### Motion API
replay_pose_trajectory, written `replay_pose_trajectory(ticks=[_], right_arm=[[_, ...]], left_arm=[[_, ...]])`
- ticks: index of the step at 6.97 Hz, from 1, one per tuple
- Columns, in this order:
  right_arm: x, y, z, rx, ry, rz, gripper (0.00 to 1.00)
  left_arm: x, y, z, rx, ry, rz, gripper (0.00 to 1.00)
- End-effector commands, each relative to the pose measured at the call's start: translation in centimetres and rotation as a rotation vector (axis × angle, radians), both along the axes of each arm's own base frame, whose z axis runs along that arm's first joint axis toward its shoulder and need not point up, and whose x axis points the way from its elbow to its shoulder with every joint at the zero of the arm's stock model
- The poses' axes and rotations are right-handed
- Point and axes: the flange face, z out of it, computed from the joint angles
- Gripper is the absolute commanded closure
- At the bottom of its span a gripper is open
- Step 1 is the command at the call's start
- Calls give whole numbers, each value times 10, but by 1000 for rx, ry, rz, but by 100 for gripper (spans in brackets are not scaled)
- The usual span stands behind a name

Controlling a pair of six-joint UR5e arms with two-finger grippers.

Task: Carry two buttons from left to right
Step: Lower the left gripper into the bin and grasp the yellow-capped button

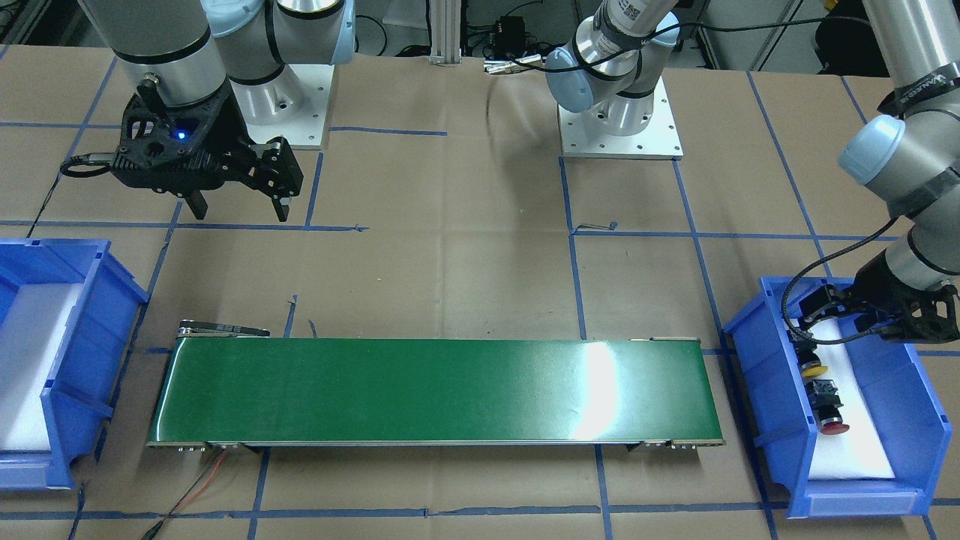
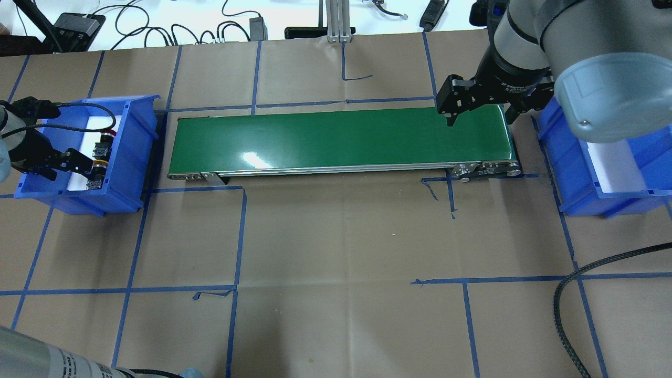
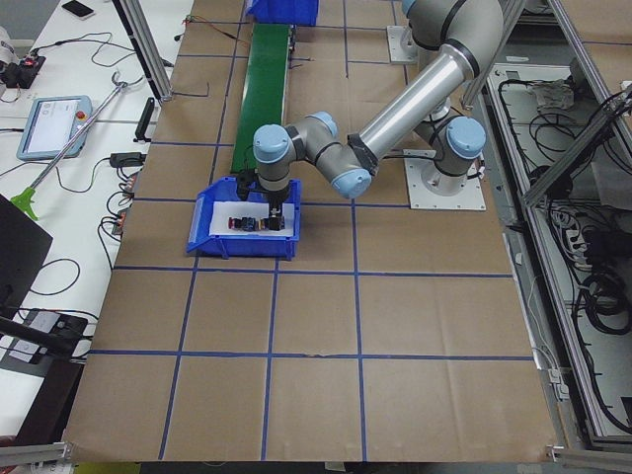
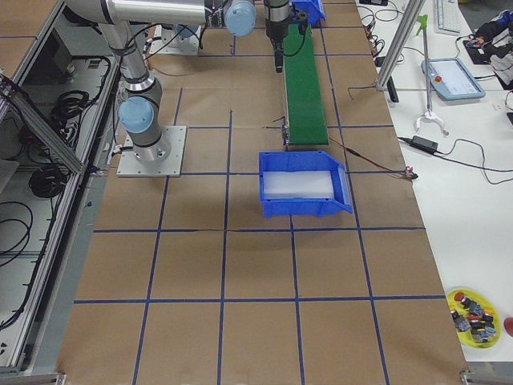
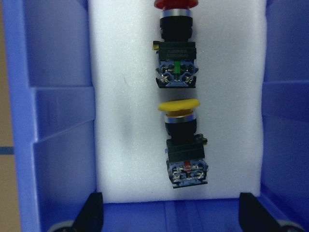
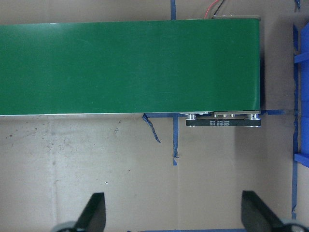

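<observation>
Left wrist-mounted view shows the yellow button point(image 5: 182, 145) and red button point(image 5: 176, 48) lying on foam point(image 5: 125, 96) in the left bin point(image 5: 53, 121) beneath the left gripper point(image 5: 171, 215), its fingers spread, the right gripper point(image 6: 171, 212) likewise spread; light, rigid and smooth-capped, they look best pinched across the black collar.

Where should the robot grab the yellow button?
Probably the square contact block of the yellow button, pinched across its flat sides, coming straight down. It lies on its side on the foam, and the round cap would likely slip. The open left gripper is above it.
</observation>
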Motion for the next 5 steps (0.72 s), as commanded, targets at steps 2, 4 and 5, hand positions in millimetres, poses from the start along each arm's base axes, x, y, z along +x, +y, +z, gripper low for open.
replay_pose_trajectory(ticks=[2,4,5], right_arm=[[0,0,-1,2,-1,-1,0],[0,0,-1,2,0,0,0],[0,0,-1,2,0,0,0]], left_arm=[[-1,-8,-29,0,-1,-5,0],[-13,-18,-40,-12,-11,-20,0],[-16,-20,-40,-13,-11,-19,0]])
